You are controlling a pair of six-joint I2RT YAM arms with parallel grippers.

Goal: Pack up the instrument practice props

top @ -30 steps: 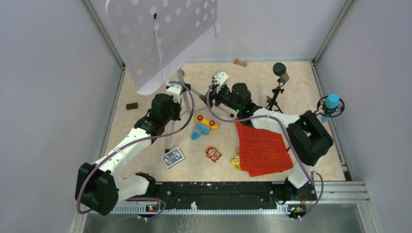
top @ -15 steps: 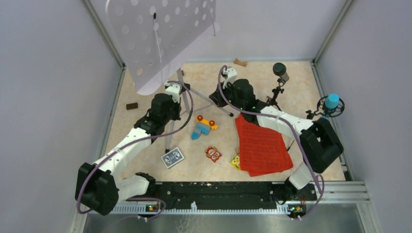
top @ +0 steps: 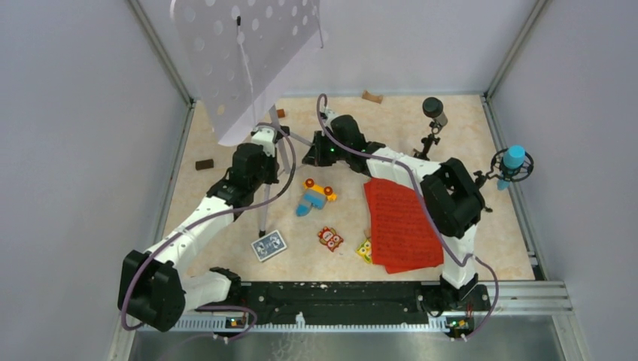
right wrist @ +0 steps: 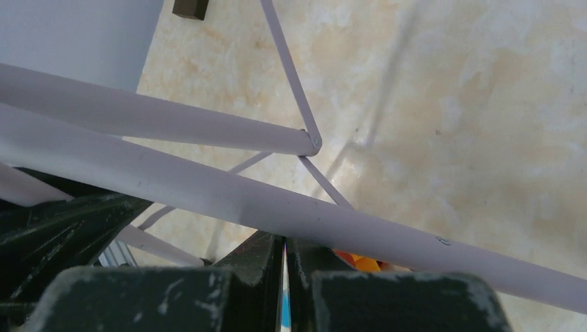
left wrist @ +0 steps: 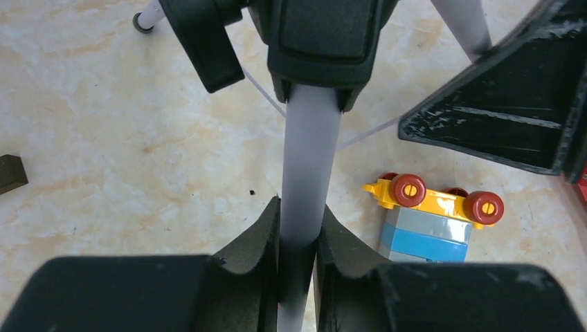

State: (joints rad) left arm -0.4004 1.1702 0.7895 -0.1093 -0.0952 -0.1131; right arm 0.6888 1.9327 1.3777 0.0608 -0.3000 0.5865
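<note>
The grey hole-punched music stand [top: 241, 53] rises at the back left on silver tripod legs. My left gripper [top: 263, 149] is shut on its silver pole [left wrist: 304, 166], which runs between the jaws [left wrist: 299, 216]. My right gripper [top: 310, 156] sits low beside the tripod, shut, with nothing visible between the jaws [right wrist: 285, 245]; a silver leg [right wrist: 277, 200] crosses just past the fingertips. The red music sheets [top: 402, 226] lie flat at the right. A dark microphone [top: 432, 107] stands on a black tripod [top: 427, 147]. The blue microphone [top: 514, 158] stands by the right wall.
A toy car of yellow, grey and blue blocks [top: 316, 195] lies just right of the stand's legs. A blue-patterned card deck [top: 268, 244] and owl-print blocks [top: 329, 238] lie near the front. Small brown blocks [top: 204, 164] [top: 372, 96] sit by the walls, which close in three sides.
My right arm has moved lower beside the stand's tripod legs, and its jaws have closed. The stand's desk has turned slightly. The left grip is unchanged.
</note>
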